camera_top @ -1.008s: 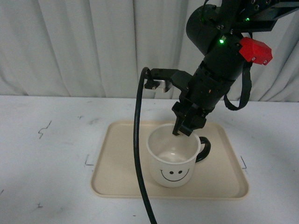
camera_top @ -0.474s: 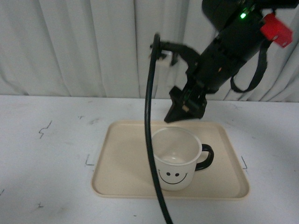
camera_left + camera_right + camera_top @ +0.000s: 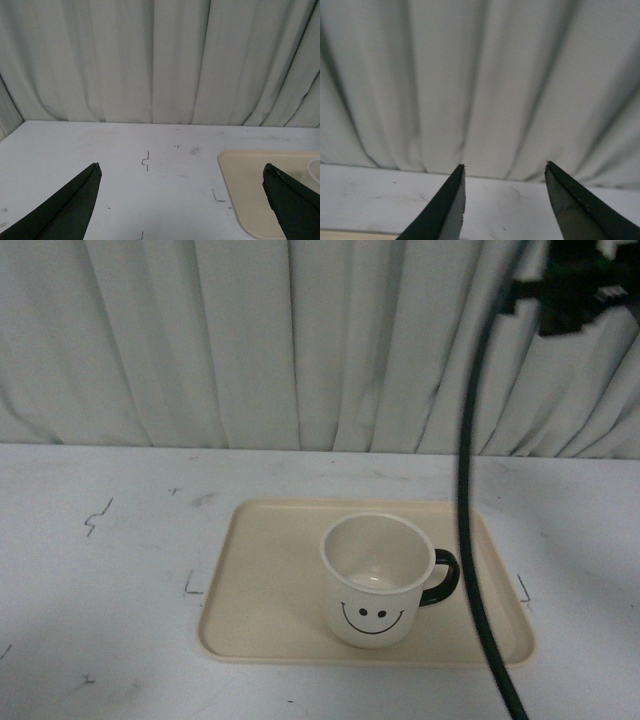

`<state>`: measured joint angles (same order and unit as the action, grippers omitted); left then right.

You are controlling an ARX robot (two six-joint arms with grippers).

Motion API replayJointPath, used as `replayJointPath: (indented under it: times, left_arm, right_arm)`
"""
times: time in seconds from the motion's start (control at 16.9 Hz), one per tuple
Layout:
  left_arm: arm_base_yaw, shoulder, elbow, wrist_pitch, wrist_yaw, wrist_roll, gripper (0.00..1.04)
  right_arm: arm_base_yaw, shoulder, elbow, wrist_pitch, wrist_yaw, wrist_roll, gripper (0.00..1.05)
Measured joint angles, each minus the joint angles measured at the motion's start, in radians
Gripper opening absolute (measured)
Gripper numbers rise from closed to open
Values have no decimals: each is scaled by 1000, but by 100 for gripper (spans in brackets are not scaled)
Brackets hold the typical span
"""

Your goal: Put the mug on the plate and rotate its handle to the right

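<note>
Mug [image 3: 375, 580], cream-white, round, glossy, upright on plate [image 3: 260, 590], right of centre, toward the 3 o'clock half of the tray in the front view; black smiley face drawn on the near side; interior bare. Handle [image 3: 441, 577], thin black C-shaped loop, pointing to 3 o'clock from the mug body. Plate flat, beige, rectangular with rounded corners and low raised rim, matte. Table [image 3: 100, 570] white, scuffed, with small dark pen-like marks near the tray corners and at 9 o'clock of it. Backdrop of pale grey curtain [image 3: 250, 340] in vertical folds across the whole rear. Black cable [image 3: 468, 540] hanging down at 3 o'clock of the mug, in front of the tray's right edge. Dark arm part [image 3: 575, 285] at 1 o'clock, blurred, well above the table. Left gripper [image 3: 182, 200] spread wide, nothing between the dark tapered fingers, a corner of the tray beyond. Right gripper [image 3: 505, 205] parted, grasping nothing, facing the curtain. No legible writing or brand anywhere.
</note>
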<state>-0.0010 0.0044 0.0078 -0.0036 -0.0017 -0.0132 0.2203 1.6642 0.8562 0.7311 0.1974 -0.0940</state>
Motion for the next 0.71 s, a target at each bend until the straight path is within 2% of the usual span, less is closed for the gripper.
replayJointPath:
  times: [0.12, 0.24, 0.3, 0.42, 0.71]
  left_arm:
    - [0, 0, 0, 0, 2, 0, 98]
    - [0, 0, 0, 0, 2, 0, 98]
    - [0, 0, 0, 0, 1, 0, 98]
    - [0, 0, 0, 0, 2, 0, 98]
    - [0, 0, 0, 0, 2, 0, 98]
  right_arm:
    - [-51, -87, -194, 158, -1, 53, 31]
    - [-65, -229, -331, 230, -42, 73, 7]
    - [-71, -265, -390, 235, -64, 78, 2]
    - [-105, -319, -502, 232, -76, 79, 2]
    - [-138, -495, -636, 217, -122, 79, 2]
